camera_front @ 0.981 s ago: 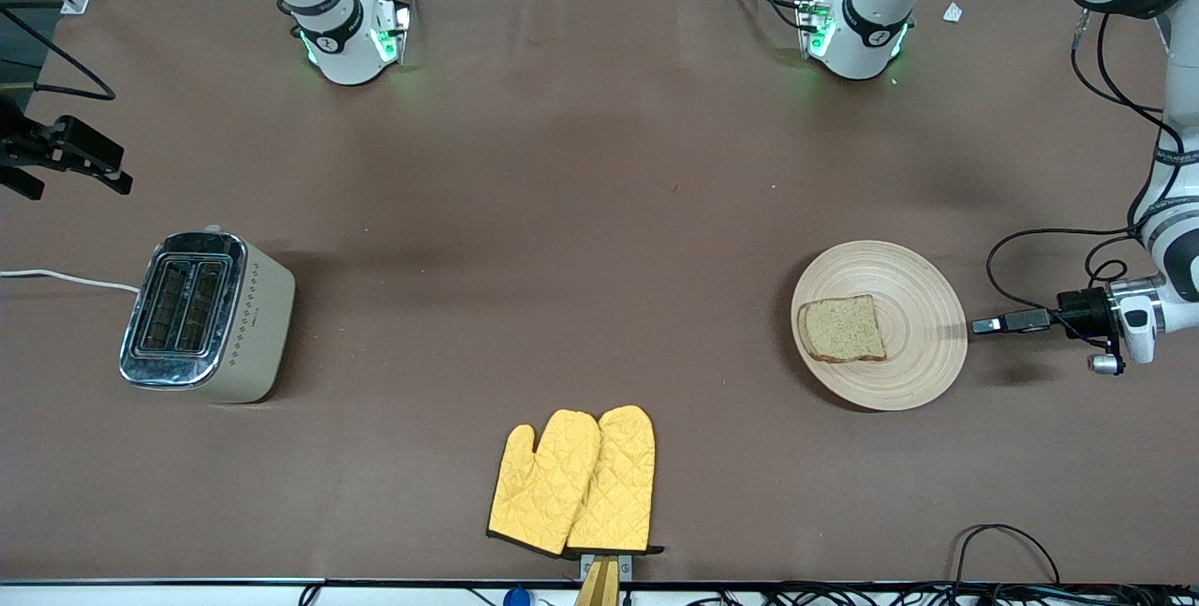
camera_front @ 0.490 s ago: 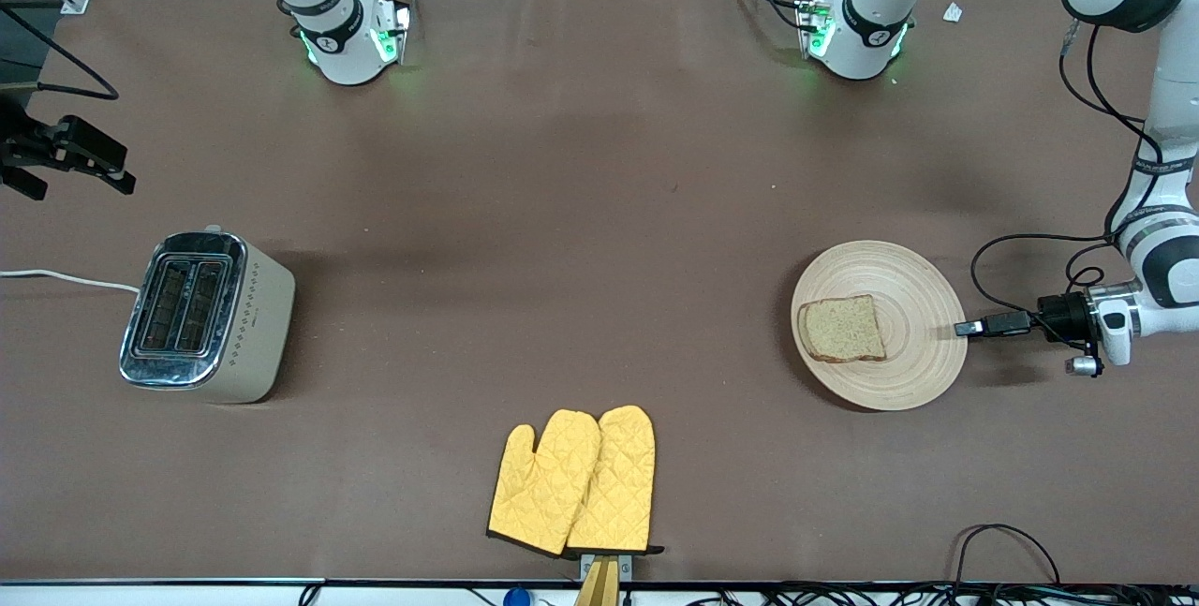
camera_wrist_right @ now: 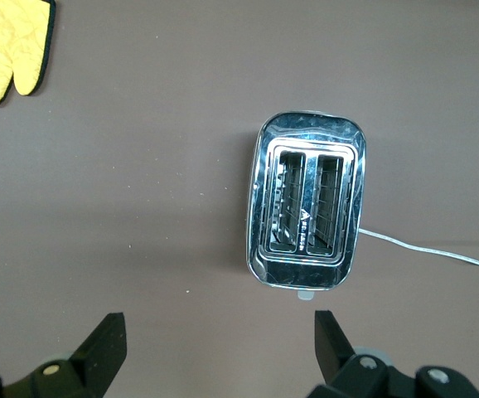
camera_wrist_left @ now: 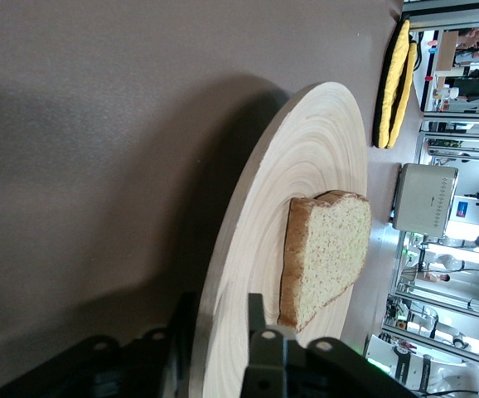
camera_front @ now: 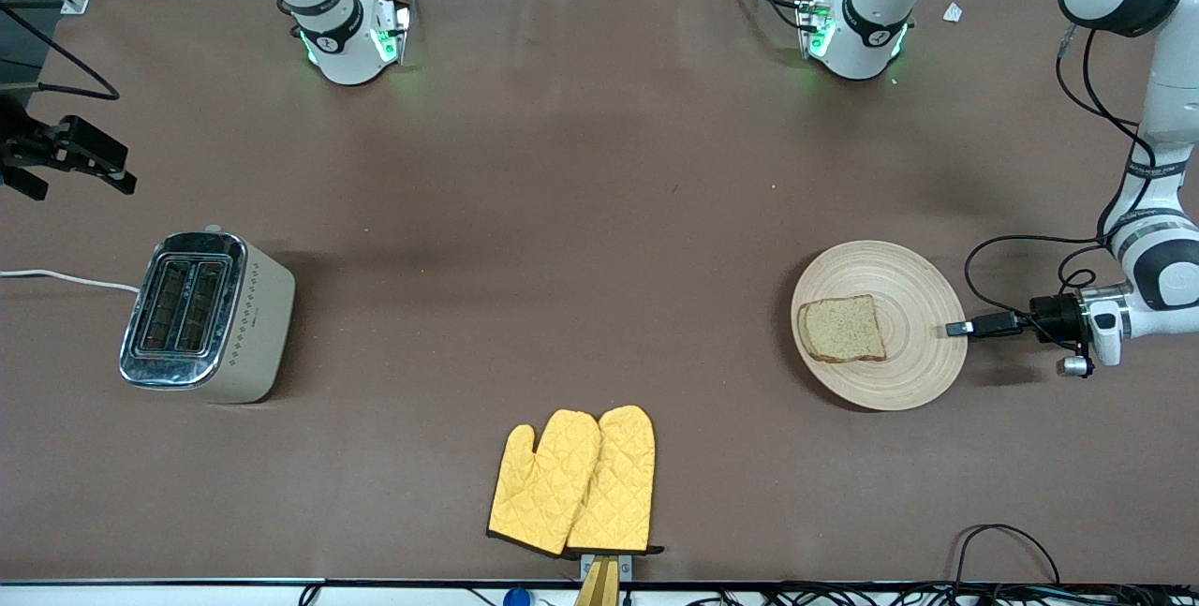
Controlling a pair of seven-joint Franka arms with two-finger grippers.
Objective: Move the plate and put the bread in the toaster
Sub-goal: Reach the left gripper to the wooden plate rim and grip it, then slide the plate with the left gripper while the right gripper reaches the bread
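Wooden plate (camera_wrist_left: 306, 166) rim sits between left tool (camera_wrist_left: 223, 332) fingers

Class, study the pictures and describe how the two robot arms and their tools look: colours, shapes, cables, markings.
Both arms are glossy white rounded segments with black joint bands, on bases glowing green. The left tool is black and narrow, with loose black cables looping along the arm. The right tool is black too, with two flat angular fingers.

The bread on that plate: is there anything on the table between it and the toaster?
Nothing visible. Bare table lies between the bread on the plate and the toaster. The yellow oven mitts lie nearer the front camera, off that line.
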